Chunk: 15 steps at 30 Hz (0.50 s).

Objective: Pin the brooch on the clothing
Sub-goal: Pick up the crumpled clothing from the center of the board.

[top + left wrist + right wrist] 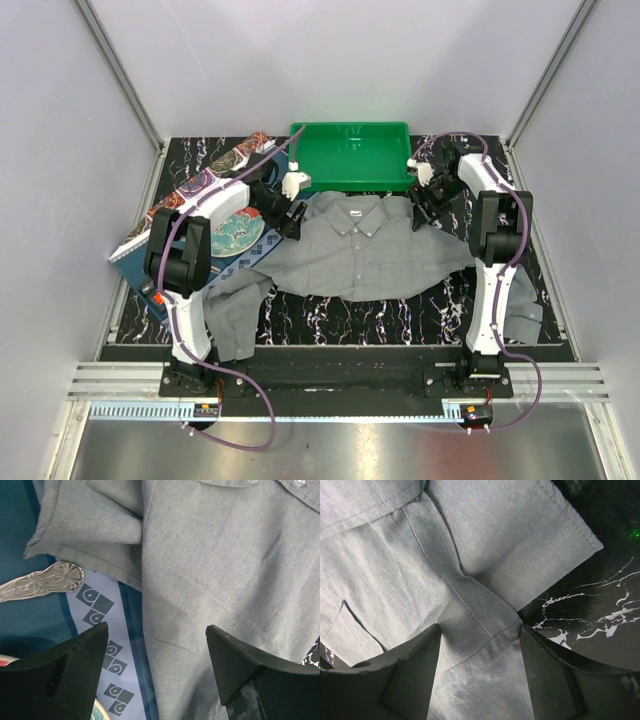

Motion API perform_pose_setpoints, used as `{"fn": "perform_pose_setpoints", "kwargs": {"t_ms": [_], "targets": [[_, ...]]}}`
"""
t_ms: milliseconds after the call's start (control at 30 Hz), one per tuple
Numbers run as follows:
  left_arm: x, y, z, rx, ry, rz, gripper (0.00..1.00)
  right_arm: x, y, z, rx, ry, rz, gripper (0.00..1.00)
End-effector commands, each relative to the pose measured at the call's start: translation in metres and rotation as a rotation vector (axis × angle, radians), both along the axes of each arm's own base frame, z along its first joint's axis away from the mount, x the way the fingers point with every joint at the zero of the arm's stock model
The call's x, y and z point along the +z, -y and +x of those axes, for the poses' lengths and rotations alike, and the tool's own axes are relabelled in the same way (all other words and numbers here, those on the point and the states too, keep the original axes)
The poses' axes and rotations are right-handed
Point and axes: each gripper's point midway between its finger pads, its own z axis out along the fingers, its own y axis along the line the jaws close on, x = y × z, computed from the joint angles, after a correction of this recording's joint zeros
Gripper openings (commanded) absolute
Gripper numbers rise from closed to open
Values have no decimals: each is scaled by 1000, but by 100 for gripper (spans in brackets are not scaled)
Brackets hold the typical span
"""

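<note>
Shirt (pixel 370 255) lies flat, front up, with its collar toward the far tray (pixel 350 150) and its hem toward the arm bases. Its sleeves run out to either side, so its long axis runs near to far between the two arms. Left gripper (pixel 157 630) hangs over the shoulder on its own side, fingers well apart and holding nothing, with cloth under the gap and the placemat (pixel 95 602) under its left finger. Right gripper (pixel 480 630) hangs over the opposite shoulder, fingers also apart, straddling a sleeve seam; whether they touch the cloth I cannot tell. Brooch shows in no view, so I cannot tell which arm is nearer to it or which way it lies from either pair of fingers. My guess is that the shirt gets squared up first, each arm taking its own shoulder
</note>
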Motion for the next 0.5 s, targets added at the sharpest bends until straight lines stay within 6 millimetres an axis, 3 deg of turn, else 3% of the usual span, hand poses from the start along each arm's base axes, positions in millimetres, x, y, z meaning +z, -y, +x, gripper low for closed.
{"fn": "perform_pose_setpoints", "kwargs": {"t_ms": [0, 133, 233, 267, 333, 367, 467], "targets": [[4, 12, 7, -19, 30, 0, 81, 8, -1, -3, 15, 24, 8, 69], [-8, 13, 1, -22, -11, 9, 76, 5, -1, -3, 13, 15, 10, 61], [-10, 14, -1, -26, -19, 5, 66, 11, -4, -6, 25, 14, 30, 43], [-11, 13, -2, -26, -18, 10, 56, 16, -5, -7, 34, 20, 35, 28], [-10, 12, -2, -27, -16, 10, 45, 22, -7, -13, 41, 10, 48, 14], [-6, 12, -3, -33, -9, 7, 32, 29, -7, -13, 46, 27, 49, 5], [5, 14, -6, -42, 12, -13, 19, 46, -8, -18, 53, 58, 55, 0]]}}
